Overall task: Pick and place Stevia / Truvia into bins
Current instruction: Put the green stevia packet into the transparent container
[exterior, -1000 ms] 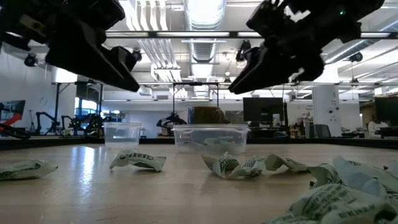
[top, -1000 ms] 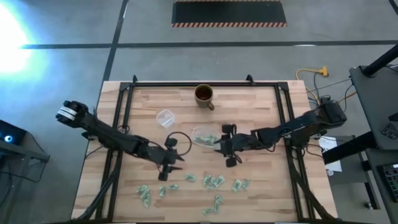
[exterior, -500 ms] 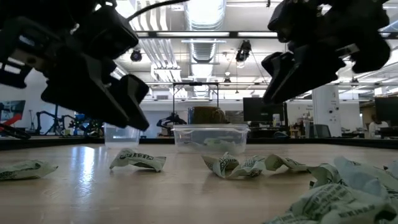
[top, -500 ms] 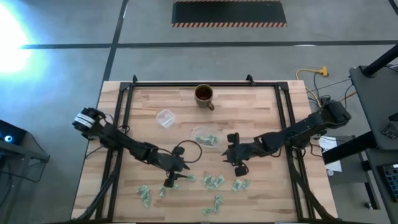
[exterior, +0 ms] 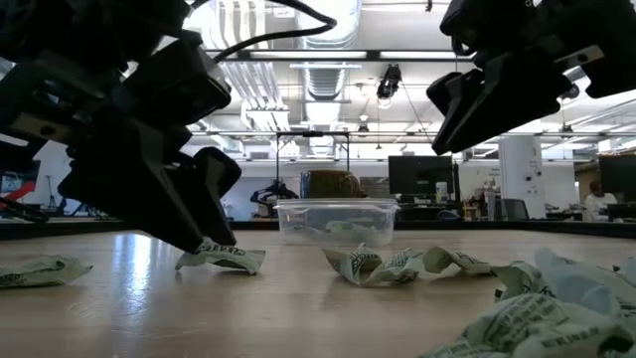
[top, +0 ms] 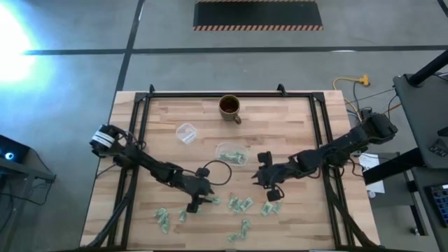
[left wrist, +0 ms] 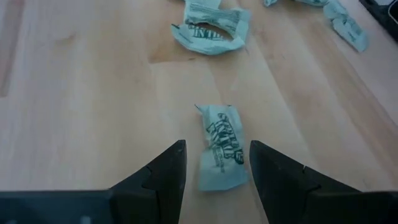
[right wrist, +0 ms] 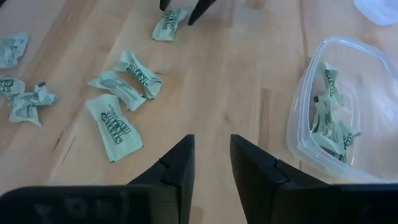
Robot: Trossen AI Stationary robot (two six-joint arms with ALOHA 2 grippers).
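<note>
in the clear tub [top: 230, 155] a few packets already lay, many remained on the table [top: 280, 126], and the left gripper [left wrist: 214, 163] straddled one packet [left wrist: 221, 147], open and empty, while the right gripper [right wrist: 210, 158] hung part-open, empty.

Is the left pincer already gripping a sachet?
No, the left pincer stands open around a sachet that lies flat on the table.

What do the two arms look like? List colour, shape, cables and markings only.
Both arms are dark, slender and jointed. The left arm has a white-banded section near its base and a black cable looping above its end effector. The right arm is all dark, with no visible markings. Each end effector, the right one too, carries two dark, wedge-shaped fingers.
</note>
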